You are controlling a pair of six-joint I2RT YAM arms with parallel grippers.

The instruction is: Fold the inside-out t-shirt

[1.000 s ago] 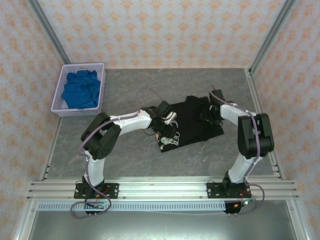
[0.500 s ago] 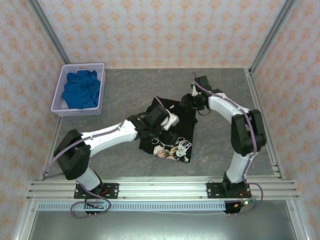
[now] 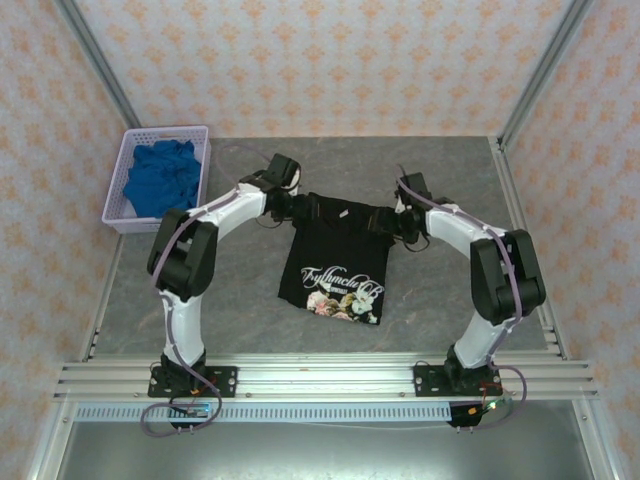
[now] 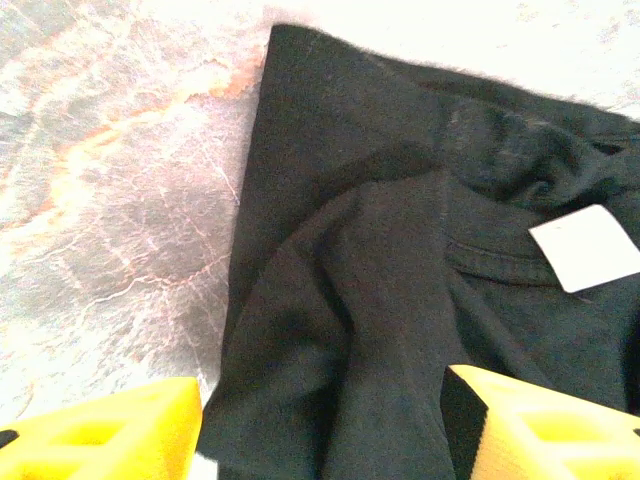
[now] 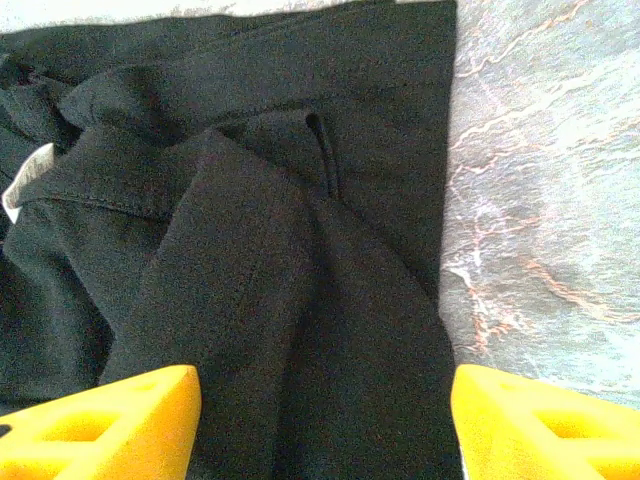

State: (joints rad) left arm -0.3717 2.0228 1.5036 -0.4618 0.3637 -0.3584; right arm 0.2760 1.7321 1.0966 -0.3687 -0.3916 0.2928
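Three walls (image 3: 330, 60) papered in a pale orange pattern close in a grey, marbled table (image 3: 240, 300). Both arms rise from a metal rail (image 3: 320, 375) at the near edge, bend at the elbow and reach inward to the far end of the t-shirt (image 3: 335, 260). It lies flat mid-table, black, collar away from the bases, print (image 3: 345, 290) facing up near the hem. A lilac basket (image 3: 118, 215) at the far left holds a blue cloth (image 3: 160, 180). The left gripper (image 3: 295, 207) sits low over the left shoulder, its yellow fingers (image 4: 110, 435) spread wide with loose fabric between them. The right gripper (image 3: 385, 222) is likewise spread over the right shoulder, fingers (image 5: 540, 420) apart, pinching nothing. A white tag (image 4: 585, 248) shows at the collar.
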